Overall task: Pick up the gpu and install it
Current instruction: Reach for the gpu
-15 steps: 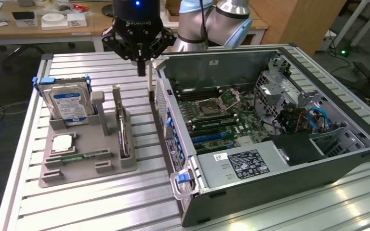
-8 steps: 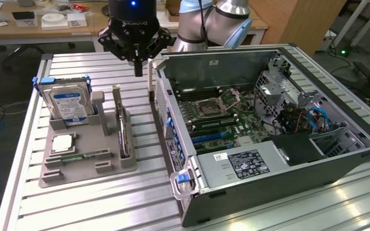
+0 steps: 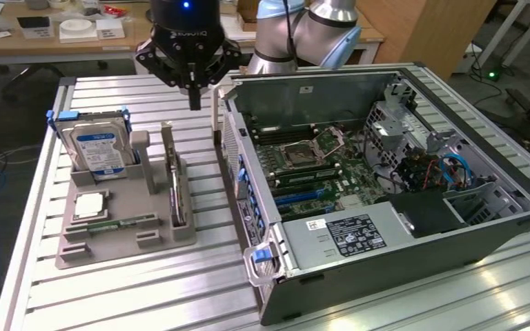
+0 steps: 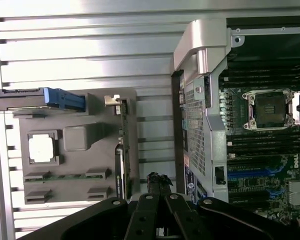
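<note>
from the exterior view, the pincer (image 3: 194,102) hangs above the slatted counter (image 3: 108,289), over the gap between the grey holder (image 3: 122,238) and the open computer case (image 3: 385,227). its fingers are clenched together with nothing between them. the gpu (image 3: 177,186) stands on edge in a slot of the holder, on the side nearest the case, its metal bracket end pointing away toward the arm's base. stood up like that, its top edge is free for a grasp from above. the hard drive (image 3: 99,148) sits upright in its own pocket toward the exterior view's left, well apart from the pincer. the case lies on its side with the panel off, so the motherboard (image 3: 316,169) faces up and its slots look reachable from overhead.

in the wrist view, the pincer (image 4: 159,179) shows its closed tips over bare counter (image 4: 80,45), just beside the holder (image 4: 80,136). the gpu (image 4: 121,150) appears edge-on as a thin dark strip, near the tips but not touching them. the case (image 4: 200,100) lies on the tips' other side.
</note>
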Tool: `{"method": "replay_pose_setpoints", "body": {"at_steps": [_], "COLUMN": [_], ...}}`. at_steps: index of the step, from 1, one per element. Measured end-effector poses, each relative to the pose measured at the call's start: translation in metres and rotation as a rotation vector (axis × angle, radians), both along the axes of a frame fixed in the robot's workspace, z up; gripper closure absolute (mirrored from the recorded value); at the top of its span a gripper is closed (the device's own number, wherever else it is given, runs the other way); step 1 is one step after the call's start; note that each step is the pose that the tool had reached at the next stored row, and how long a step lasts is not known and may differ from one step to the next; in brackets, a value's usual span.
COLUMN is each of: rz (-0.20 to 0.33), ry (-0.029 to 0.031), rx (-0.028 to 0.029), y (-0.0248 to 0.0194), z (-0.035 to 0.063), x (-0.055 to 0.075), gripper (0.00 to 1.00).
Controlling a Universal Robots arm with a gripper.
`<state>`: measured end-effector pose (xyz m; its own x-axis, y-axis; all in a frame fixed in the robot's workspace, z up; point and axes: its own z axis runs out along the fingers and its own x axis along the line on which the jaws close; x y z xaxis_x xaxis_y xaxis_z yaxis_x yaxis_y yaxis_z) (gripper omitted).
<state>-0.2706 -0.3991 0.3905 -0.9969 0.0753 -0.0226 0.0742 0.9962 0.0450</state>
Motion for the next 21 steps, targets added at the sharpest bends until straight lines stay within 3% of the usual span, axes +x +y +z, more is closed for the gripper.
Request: {"method": "replay_pose_setpoints", "body": {"at_steps": [21], "rz": [0.0], "ry": [0.0009], "rx": [0.0], "y": [-0.0003], "z": [-0.0006], "x": [-0.016], "gripper": [0.89]}}
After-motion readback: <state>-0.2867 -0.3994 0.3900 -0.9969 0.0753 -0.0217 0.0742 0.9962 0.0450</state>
